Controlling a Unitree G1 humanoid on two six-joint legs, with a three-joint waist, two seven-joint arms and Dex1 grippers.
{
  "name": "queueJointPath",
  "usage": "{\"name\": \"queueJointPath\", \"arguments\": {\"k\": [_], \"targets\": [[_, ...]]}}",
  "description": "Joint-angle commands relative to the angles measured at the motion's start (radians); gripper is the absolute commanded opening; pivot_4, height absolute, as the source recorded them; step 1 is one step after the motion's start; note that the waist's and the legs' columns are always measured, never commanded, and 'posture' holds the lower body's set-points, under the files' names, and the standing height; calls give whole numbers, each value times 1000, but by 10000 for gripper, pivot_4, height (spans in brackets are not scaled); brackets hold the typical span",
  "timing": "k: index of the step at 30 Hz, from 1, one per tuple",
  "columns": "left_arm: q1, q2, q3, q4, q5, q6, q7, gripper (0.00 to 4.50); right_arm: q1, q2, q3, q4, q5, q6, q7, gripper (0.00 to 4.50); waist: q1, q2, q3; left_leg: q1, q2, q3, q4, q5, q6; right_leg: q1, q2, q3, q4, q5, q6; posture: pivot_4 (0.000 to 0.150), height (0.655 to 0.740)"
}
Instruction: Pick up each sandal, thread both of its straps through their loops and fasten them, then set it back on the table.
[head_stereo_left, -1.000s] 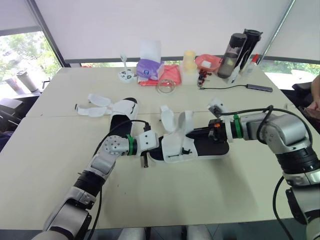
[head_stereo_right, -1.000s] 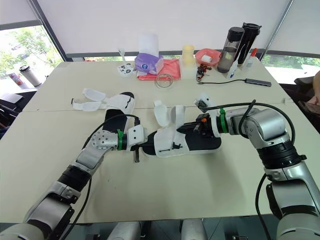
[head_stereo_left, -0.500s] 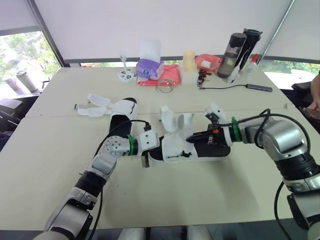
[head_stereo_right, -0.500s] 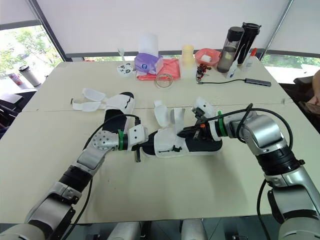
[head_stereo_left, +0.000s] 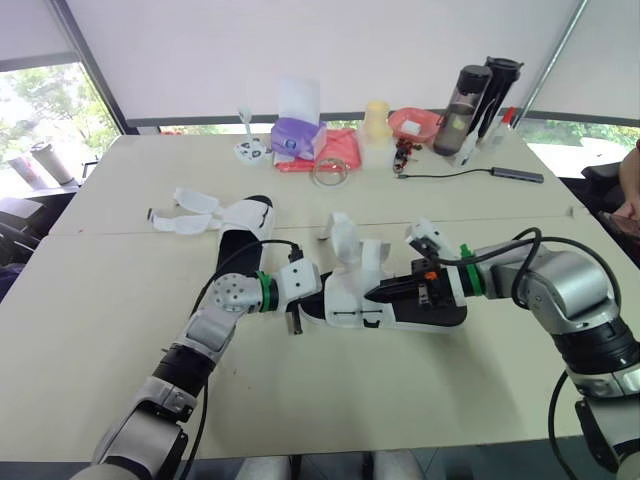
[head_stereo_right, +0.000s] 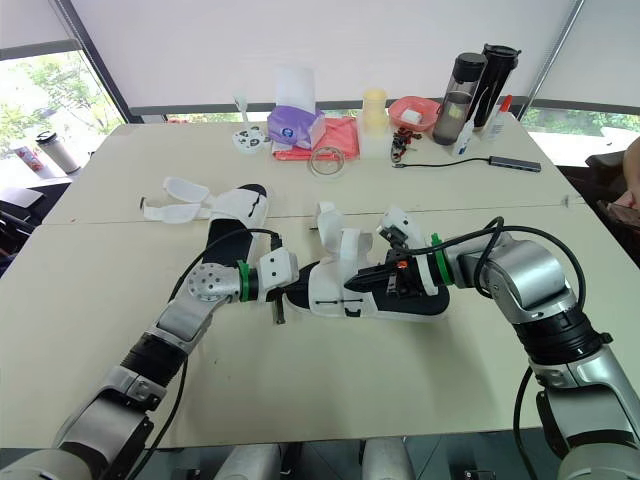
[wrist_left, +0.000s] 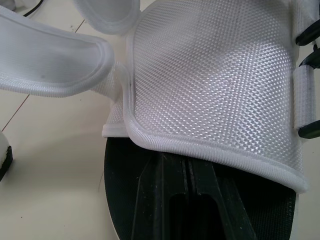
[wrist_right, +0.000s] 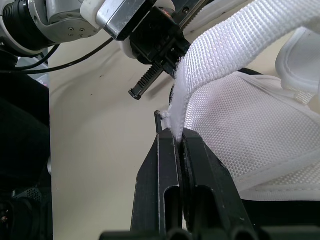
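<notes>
A sandal (head_stereo_left: 400, 300) with a black sole and white mesh upper lies across the table's middle, one of its two straps (head_stereo_left: 345, 235) standing up loose. My left gripper (head_stereo_left: 306, 300) is shut on the sandal's toe end; the left wrist view has its fingers (wrist_left: 150, 200) clamped over the black sole under the mesh upper (wrist_left: 215, 75). My right gripper (head_stereo_left: 376, 292) reaches over the footbed from the right and is shut on the edge of a white strap (wrist_right: 200, 65). The second sandal (head_stereo_left: 238, 238) lies unfastened behind my left arm, straps spread to the left.
Along the far edge stand a purple tissue box (head_stereo_left: 297, 137), a red cloth (head_stereo_left: 340, 150), a clear tape ring (head_stereo_left: 330, 172), a red bowl (head_stereo_left: 415, 124) and two dark bottles (head_stereo_left: 482, 92). A cable with an adapter (head_stereo_left: 518, 175) lies at far right.
My right gripper shifted a little and stayed shut on a strap by the front upper. The straps shifted slightly. My left gripper kept its hold.
</notes>
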Motion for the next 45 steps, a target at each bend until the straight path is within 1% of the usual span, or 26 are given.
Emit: {"name": "queueJointPath", "arguments": {"k": [1, 3, 4, 7, 9, 10, 13, 16, 19, 22, 27, 35, 45], "targets": [[33, 7, -20, 30, 28, 36, -3, 0, 8, 6, -27, -29, 10, 13, -20, 5842, 0, 0, 0, 0, 0, 0, 0, 0, 0, 0, 0, 0, 0, 0, 0, 1500, 7400], [34, 6, -19, 29, 28, 38, -4, 0, 10, 15, -45, -28, 24, 29, -33, 12322, 0, 0, 0, 0, 0, 0, 0, 0, 0, 0, 0, 0, 0, 1, -1, 1500, 7400], [35, 6, -19, 28, 28, 38, -4, 0, 11, 18, -54, -30, 34, 38, -35, 18027, 0, 0, 0, 0, 0, 0, 0, 0, 0, 0, 0, 0, 0, 1, -1, 1500, 7400], [36, 6, -19, 27, 26, 41, -8, 0, 20, 33, -100, -44, 62, 64, -67, 32216, 0, 0, 0, 0, 0, 0, 0, 0, 0, 0, 0, 0, 0, 1, -1, 1500, 7400], [41, 8, -20, 20, 22, 46, -14, 0, 46, 47, -174, -76, 102, 89, -108, 43270, 1, 0, 0, 0, 0, 0, 0, 0, 0, 0, 0, 0, 0, 1, -1, 1500, 7400], [45, 10, -20, 15, 21, 48, -16, 0, 67, 46, -215, -103, 123, 99, -126, 44603, 2, 0, 0, 0, 0, 0, -1, 0, 0, 0, 0, 0, 0, 1, -1, 1500, 7400], [53, 14, -19, 3, 19, 54, -20, 0, 164, 37, -308, -216, 172, 111, -173, 44603, 2, 0, 0, 0, 0, 0, -3, 0, 0, -1, 0, 0, -2, 1, -1, 1500, 7400], [56, 15, -19, 0, 19, 55, -23, 0, 263, 64, -402, -309, 263, 158, -234, 44603, 2, 0, 0, 0, 0, 0, -5, 0, 0, -1, 0, 0, -2, 0, 0, 1500, 7400], [54, 13, -21, 0, 16, 54, -32, 0, 364, 82, -464, -394, 357, 197, -278, 44603, 1, 0, 0, 0, 0, 0, -5, 0, 0, -1, 0, 0, -2, 0, 0, 1500, 7400], [53, 11, -25, -2, 6, 56, -52, 0, 485, 77, -474, -488, 420, 208, -304, 44603, 1, 0, 0, 0, 0, 0, -5, 0, 0, -1, 0, 0, -2, 0, 0, 1500, 7400], [54, 15, -28, -1, 2, 56, -65, 0, 597, 68, -441, -534, 405, 163, -344, 44603, 0, 0, 0, 0, 1, 1, -5, 0, 1, -1, 0, 0, -3, 0, 1, 1500, 7400], [42, 18, -27, 5, 6, 55, -74, 0, 641, 87, -350, -477, 293, 35, -388, 44603, 1, 0, 0, 0, 1, 1, -5, -1, 1, 0, 0, 0, -4, 0, 1, 1500, 7400], [44, 18, -24, -1, 8, 59, -68, 0, 587, 138, -277, -370, 214, -54, -417, 44603, 0, 0, -1, 1, 0, 1, -5, 0, 1, 0, 0, 0, -3, 0, 0, 1500, 7400]]}}
